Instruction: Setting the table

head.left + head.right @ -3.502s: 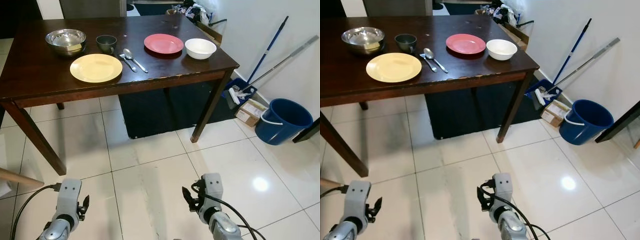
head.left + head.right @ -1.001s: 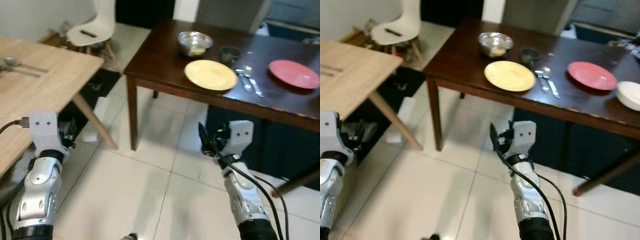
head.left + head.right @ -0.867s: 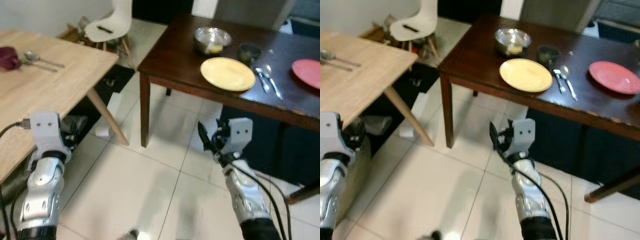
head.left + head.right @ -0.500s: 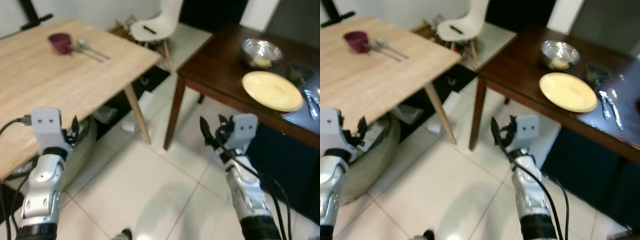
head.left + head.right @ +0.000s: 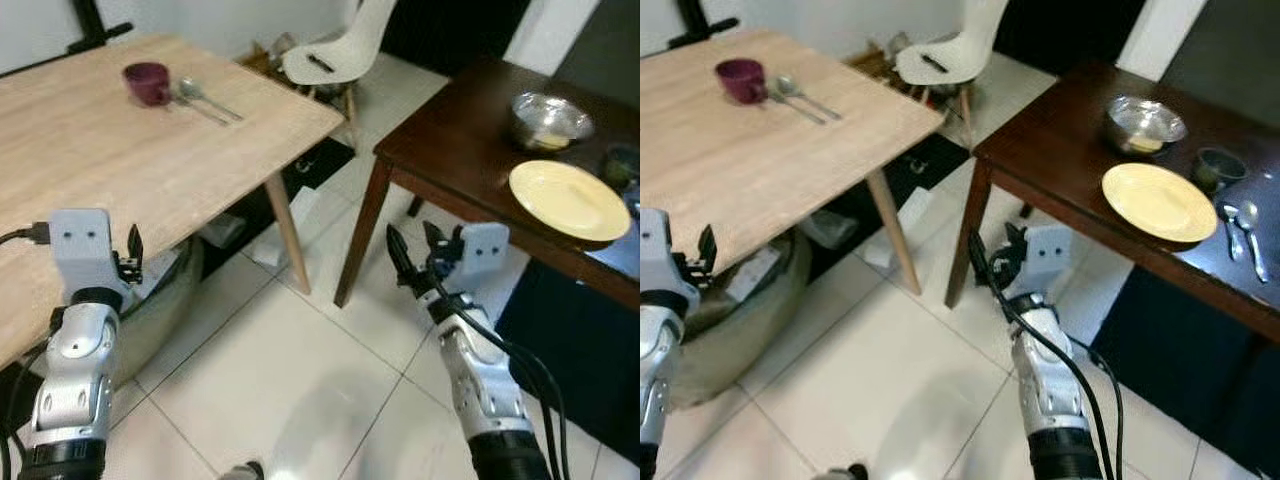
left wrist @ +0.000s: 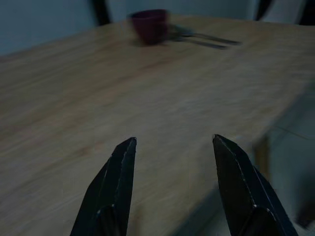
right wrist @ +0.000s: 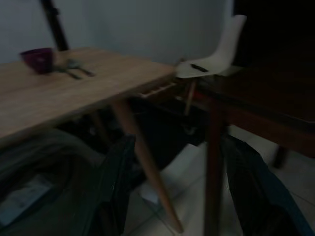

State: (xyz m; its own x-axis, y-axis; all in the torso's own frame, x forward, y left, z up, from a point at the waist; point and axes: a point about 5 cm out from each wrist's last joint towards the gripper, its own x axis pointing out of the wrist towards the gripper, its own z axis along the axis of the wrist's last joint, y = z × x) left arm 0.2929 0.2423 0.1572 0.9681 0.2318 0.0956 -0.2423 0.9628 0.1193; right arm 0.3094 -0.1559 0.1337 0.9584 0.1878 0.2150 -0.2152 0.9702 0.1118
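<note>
A light wooden table stands on my left, with a maroon cup and a spoon and fork at its far end. On my right a dark wooden table carries a yellow plate, a steel bowl, a dark cup and cutlery. My left gripper is open and holds nothing, low beside the light table's near edge. Between the two tables, over the tiled floor, my right gripper is open with nothing in it.
A white chair stands beyond the gap between the tables. A grey sack lies under the light table. A dark mat lies under the dark table. Pale floor tiles run between the table legs.
The whole view has swung left: the light table with the maroon cup is nearer the middle and the dark table has slid right. Both arms have risen, fingers still open.
</note>
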